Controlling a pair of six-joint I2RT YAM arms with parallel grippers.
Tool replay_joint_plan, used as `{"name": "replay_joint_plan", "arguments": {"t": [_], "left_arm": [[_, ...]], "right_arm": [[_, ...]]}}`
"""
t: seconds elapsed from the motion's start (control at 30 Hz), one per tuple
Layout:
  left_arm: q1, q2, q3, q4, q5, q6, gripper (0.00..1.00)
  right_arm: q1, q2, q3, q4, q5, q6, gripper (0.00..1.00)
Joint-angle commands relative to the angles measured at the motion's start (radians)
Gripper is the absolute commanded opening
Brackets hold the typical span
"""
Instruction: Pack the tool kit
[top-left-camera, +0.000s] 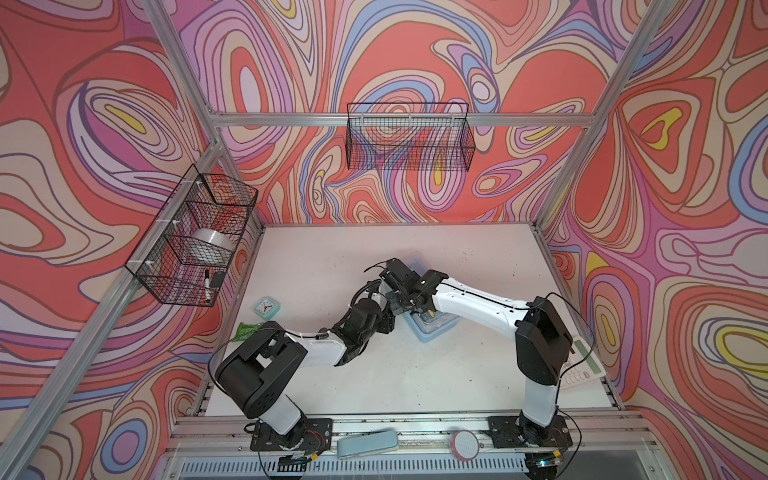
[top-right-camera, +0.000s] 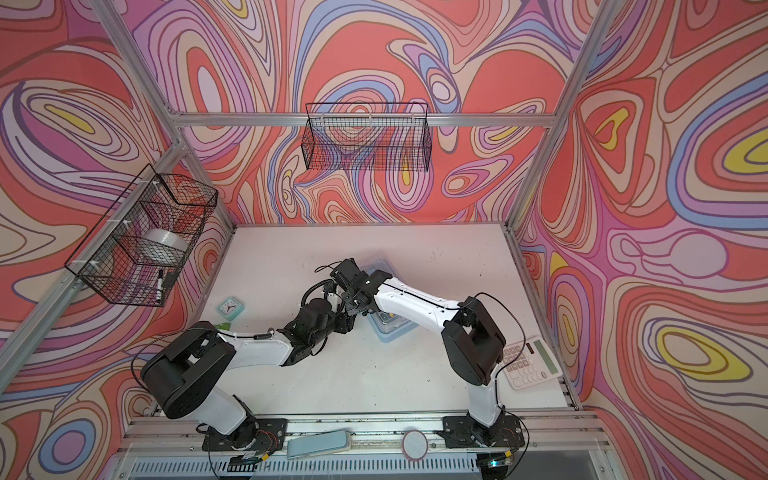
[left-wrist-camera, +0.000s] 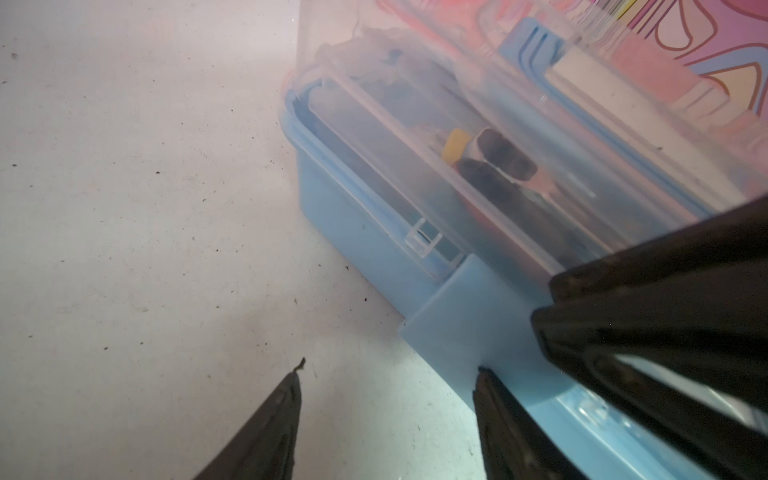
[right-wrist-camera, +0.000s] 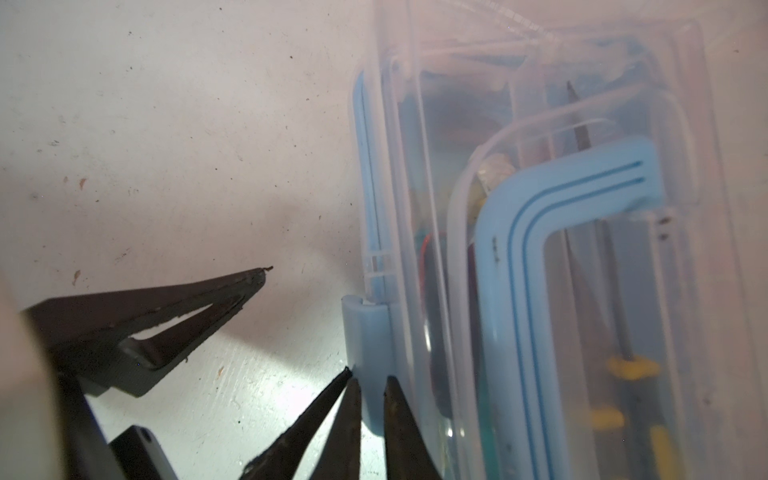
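The tool kit (top-left-camera: 434, 329) (top-right-camera: 390, 331), a light blue box with a clear lid, lies mid-table, with both arms meeting over it in both top views. Its lid is down, and the pale blue handle (right-wrist-camera: 528, 249) lies flat on top. Yellow-and-black tools (right-wrist-camera: 631, 368) show through the lid. My right gripper (right-wrist-camera: 372, 382) is shut above the blue latch (right-wrist-camera: 365, 332) on the box's long side. My left gripper (left-wrist-camera: 390, 372) is open beside the tool kit (left-wrist-camera: 357, 232), over bare table. One of its fingertips (left-wrist-camera: 484, 378) touches the latch (left-wrist-camera: 465, 316). The right gripper's black fingers (left-wrist-camera: 648, 316) come in over the lid.
A mint clock (top-left-camera: 267, 308) and a green packet (top-left-camera: 248, 330) lie left of the arms. A calculator (top-right-camera: 530, 363) sits at the table's right edge. On the front rail are a grey-blue slab (top-left-camera: 366, 444) and a round disc (top-left-camera: 465, 444). Wire baskets (top-left-camera: 409, 137) (top-left-camera: 195, 237) hang on the walls.
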Motion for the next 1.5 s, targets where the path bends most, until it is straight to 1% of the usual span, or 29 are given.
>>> {"name": "replay_joint_plan", "arguments": {"t": [0.0, 0.27, 0.33, 0.43, 0.53, 0.67, 0.7, 0.77, 0.93, 1.0, 1.07, 1.1, 1.13, 1.2, 1.27, 1.37, 1.47], "left_arm": [[0.0, 0.013, 0.016, 0.039, 0.006, -0.022, 0.66], [0.001, 0.013, 0.033, 0.021, 0.002, -0.017, 0.66], [0.0, 0.023, 0.033, 0.027, 0.005, -0.017, 0.66], [0.0, 0.035, 0.034, 0.032, 0.004, -0.018, 0.66], [0.0, 0.04, 0.033, 0.036, 0.005, -0.02, 0.65], [0.0, 0.044, 0.038, 0.038, 0.007, -0.024, 0.65], [0.0, 0.044, 0.04, 0.038, 0.007, -0.025, 0.65], [0.0, 0.044, 0.042, 0.037, 0.009, -0.026, 0.64], [0.001, 0.048, 0.042, 0.043, 0.008, -0.028, 0.64], [0.0, 0.053, 0.047, 0.041, 0.011, -0.03, 0.64], [0.0, 0.057, 0.05, 0.041, 0.011, -0.029, 0.64], [0.0, 0.057, 0.053, 0.038, 0.011, -0.029, 0.63], [0.0, 0.059, 0.054, 0.036, 0.011, -0.028, 0.63], [0.0, 0.059, 0.057, 0.029, 0.007, -0.027, 0.63], [0.0, 0.057, 0.056, 0.028, 0.005, -0.026, 0.63], [0.0, 0.064, 0.063, 0.022, 0.009, -0.024, 0.62], [0.0, 0.075, 0.074, 0.022, 0.012, -0.025, 0.62]], "right_arm": [[-0.005, 0.008, -0.005, -0.019, 0.028, 0.019, 0.12], [0.004, -0.032, -0.019, 0.038, -0.04, 0.032, 0.12], [0.005, -0.057, -0.023, 0.057, -0.06, 0.039, 0.12], [0.005, -0.114, -0.031, 0.094, -0.086, 0.052, 0.15], [0.004, -0.169, -0.038, 0.113, -0.088, 0.052, 0.16], [-0.001, -0.204, -0.047, 0.105, -0.026, 0.033, 0.2], [-0.01, -0.216, -0.053, 0.104, -0.015, 0.029, 0.23], [-0.044, -0.241, -0.076, 0.102, 0.002, 0.027, 0.24], [-0.216, -0.33, -0.226, 0.179, 0.02, -0.003, 0.25], [-0.27, -0.332, -0.264, 0.186, 0.02, -0.039, 0.28], [-0.288, -0.307, -0.274, 0.173, 0.039, -0.07, 0.3], [-0.293, -0.295, -0.279, 0.174, 0.038, -0.084, 0.33], [-0.296, -0.288, -0.289, 0.187, 0.013, -0.099, 0.37], [-0.302, -0.284, -0.321, 0.247, -0.097, -0.135, 0.52], [-0.303, -0.287, -0.344, 0.29, -0.163, -0.155, 0.59], [-0.304, -0.28, -0.357, 0.312, -0.203, -0.173, 0.64], [-0.306, -0.251, -0.349, 0.283, -0.24, -0.188, 0.65]]}}
